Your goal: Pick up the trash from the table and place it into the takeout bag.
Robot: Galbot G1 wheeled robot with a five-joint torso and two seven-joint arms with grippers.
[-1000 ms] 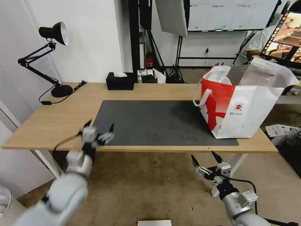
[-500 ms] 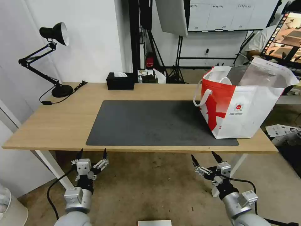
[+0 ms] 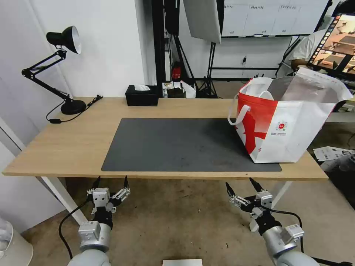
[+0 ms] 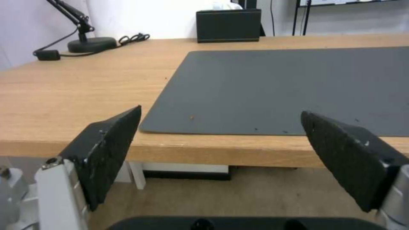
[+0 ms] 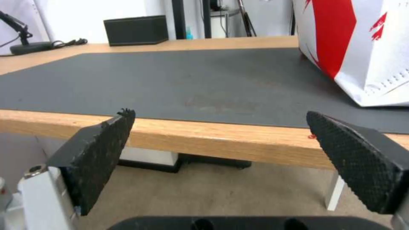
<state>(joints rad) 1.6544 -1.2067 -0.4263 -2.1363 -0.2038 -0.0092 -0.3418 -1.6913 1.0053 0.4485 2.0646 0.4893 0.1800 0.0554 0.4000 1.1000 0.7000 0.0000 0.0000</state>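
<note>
No trash is left on the counter (image 3: 70, 144); the mat (image 3: 177, 144) is bare, apart from crumbs. The bag (image 3: 292, 122) stands upright at the counter's right end, mouth open, its base half on the mat's right edge. Your right hand (image 3: 244, 189) is the nearer one: it hangs just below the front edge, left of the bag, fingers spread and empty. Left hand (image 3: 111, 184) sits below the front edge near the mat's left corner, well apart from the bag, also spread and empty. Looks done to me.
</note>
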